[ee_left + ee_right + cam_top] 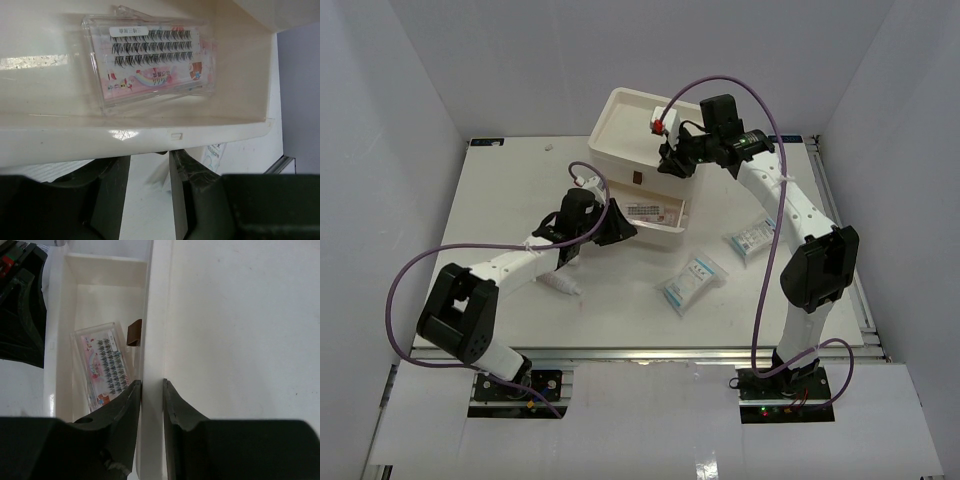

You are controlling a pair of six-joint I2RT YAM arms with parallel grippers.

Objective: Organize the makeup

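A clear eyelash case (150, 60) lies in the open bottom drawer (150, 135) of the cream drawer box (638, 128); it also shows in the right wrist view (102, 365). My left gripper (150, 165) is open, its fingertips at the drawer's front wall with bare table between them. My right gripper (152, 390) is shut on the thin upright rim of the box (155, 315). Two blue-and-white packets (693, 282) (752, 236) and a white-and-pink tube (563, 285) lie on the table. No sponges show.
The drawer (655, 215) juts toward the table's middle. A small brown handle (134, 332) sits on a drawer front above it. White walls enclose the table on three sides. The left arm's forearm (510, 262) lies low over the table's left part.
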